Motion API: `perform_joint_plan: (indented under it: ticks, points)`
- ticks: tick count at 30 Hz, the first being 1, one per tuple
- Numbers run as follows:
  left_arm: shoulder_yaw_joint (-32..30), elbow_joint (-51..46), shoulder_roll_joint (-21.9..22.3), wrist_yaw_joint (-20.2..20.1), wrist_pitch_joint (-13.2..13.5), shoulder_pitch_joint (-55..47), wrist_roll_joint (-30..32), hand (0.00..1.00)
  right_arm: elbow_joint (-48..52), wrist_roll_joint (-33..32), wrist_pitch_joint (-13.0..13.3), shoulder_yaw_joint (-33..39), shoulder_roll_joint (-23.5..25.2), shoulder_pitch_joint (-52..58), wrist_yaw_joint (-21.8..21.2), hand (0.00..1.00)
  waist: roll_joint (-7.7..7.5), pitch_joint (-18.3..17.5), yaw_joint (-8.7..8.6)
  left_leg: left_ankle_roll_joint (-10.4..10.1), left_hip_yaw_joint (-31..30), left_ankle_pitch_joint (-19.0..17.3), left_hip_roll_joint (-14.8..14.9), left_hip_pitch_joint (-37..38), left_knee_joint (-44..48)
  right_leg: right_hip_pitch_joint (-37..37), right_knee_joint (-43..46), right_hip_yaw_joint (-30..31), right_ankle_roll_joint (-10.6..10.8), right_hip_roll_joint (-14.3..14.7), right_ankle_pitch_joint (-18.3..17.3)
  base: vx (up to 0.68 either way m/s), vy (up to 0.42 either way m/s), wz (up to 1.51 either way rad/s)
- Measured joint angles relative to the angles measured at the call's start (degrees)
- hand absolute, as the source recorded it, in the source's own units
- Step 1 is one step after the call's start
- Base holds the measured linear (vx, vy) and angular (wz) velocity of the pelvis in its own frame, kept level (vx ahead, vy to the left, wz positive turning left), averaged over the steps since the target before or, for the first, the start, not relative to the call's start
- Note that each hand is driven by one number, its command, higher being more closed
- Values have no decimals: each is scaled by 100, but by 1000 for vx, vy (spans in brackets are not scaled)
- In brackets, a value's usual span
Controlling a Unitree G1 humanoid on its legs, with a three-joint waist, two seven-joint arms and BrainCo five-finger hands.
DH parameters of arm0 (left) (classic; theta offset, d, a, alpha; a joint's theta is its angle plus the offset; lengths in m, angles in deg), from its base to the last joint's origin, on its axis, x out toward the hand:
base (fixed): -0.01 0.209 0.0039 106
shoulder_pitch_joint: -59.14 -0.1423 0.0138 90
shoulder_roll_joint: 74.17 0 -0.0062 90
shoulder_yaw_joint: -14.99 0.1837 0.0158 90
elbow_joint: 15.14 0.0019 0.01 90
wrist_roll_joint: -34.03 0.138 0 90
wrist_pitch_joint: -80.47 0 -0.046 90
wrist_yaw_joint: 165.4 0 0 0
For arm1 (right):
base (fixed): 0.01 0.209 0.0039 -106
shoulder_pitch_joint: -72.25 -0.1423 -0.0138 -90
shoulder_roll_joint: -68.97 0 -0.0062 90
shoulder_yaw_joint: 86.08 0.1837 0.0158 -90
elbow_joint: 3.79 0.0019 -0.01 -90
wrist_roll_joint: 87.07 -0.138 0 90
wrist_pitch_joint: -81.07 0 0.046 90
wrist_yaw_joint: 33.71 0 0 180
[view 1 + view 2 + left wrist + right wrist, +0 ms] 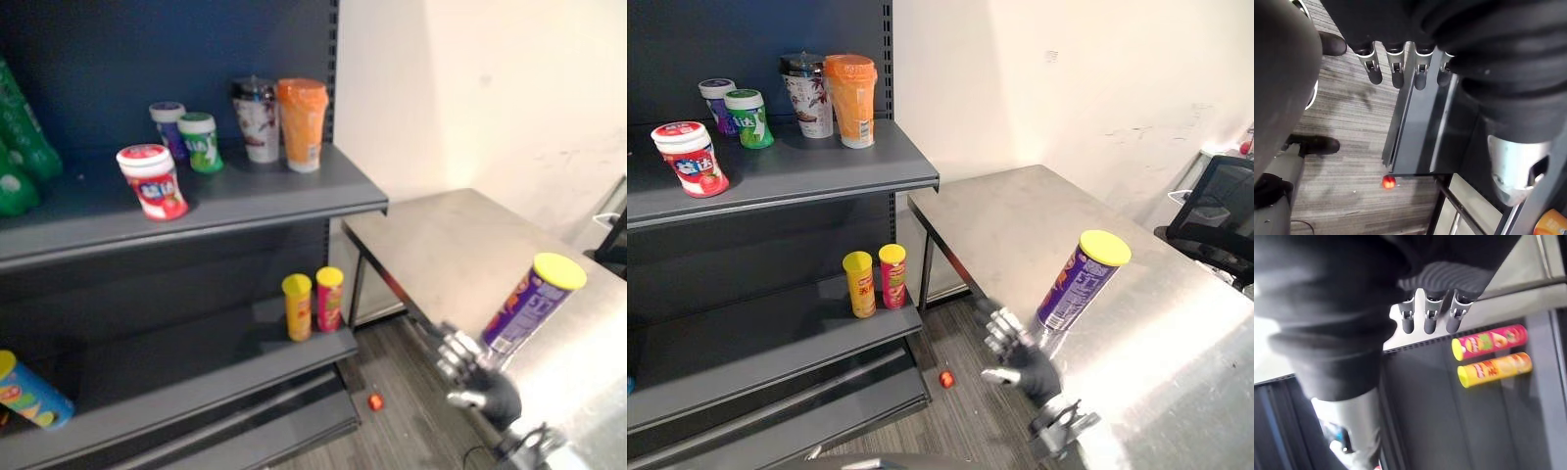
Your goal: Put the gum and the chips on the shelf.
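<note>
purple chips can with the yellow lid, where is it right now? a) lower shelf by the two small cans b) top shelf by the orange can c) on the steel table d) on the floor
c: the purple chips can stands on the steel table.

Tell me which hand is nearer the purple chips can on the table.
Right. The right hand sits by the base of the purple chips can at the table edge; the left hand hangs over the floor near the shelf.
</note>
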Motion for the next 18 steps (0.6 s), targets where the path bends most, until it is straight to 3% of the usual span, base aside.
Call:
perform_joint_plan:
  ticks: [2, 6, 7, 11, 14, 15, 16, 18]
  points:
    - [0, -79, 28, 96, -1, -7, 77, 0, -157, 384, 9, -168, 351, 84, 151, 0, 17, -2, 23, 6, 61, -24, 6, 15, 0, -23, 23, 73, 3, -2, -2, -2, 11, -13]
    - [9, -197, 87, 274, 1, -8, 77, 0, -271, 735, 168, -16, 503, 85, 609, 0, 14, 66, 145, -12, 350, -186, 33, 159, 195, -12, 176, 253, 1, 49, -8, 9, 24, -30]
    - [24, -267, 102, 318, 9, -3, 76, 0, -245, 733, 262, 35, 519, 87, 728, 0, -13, 159, 161, -8, 432, -409, 100, 71, 605, -7, 233, 313, 1, 62, -17, -13, 16, -40]
    - [460, -294, 102, 437, 41, 152, 56, 0, 154, 715, 417, 491, 580, 192, 1006, 0, 147, 503, 158, -37, 795, -1122, 449, -215, 1908, -54, 297, 718, 53, 242, 22, -50, 36, -62]
    - [992, -299, -3, 460, 49, 309, 82, 0, 484, 623, 478, 871, 591, 272, 1246, 0, 272, 840, 140, -87, 1742, -1657, 890, -338, 2827, -358, 146, 1271, 144, 530, 235, -112, 98, -155]
    - [1091, -282, -34, 487, 48, 399, 108, 0, 572, 624, 494, 931, 623, 293, 1283, 0, 257, 967, 161, -77, 2036, -1791, 1051, -311, 3076, -437, 85, 1103, 41, 526, 313, -93, 79, -177]
    - [1102, -285, -52, 502, 49, 488, 217, 0, 596, 624, 501, 944, 639, 291, 1308, 0, 347, 1118, 146, -62, 2334, -1885, 1197, -245, 3286, -515, 54, 776, -89, 474, 355, -91, 54, -158]
    - [1101, -284, -68, 533, 47, 699, 306, 0, 598, 624, 500, 914, 796, 368, 1336, 0, 297, 1373, 31, -29, 2851, -1889, 1435, -11, 3396, -602, 73, -339, -498, 220, 139, -52, 11, -118]
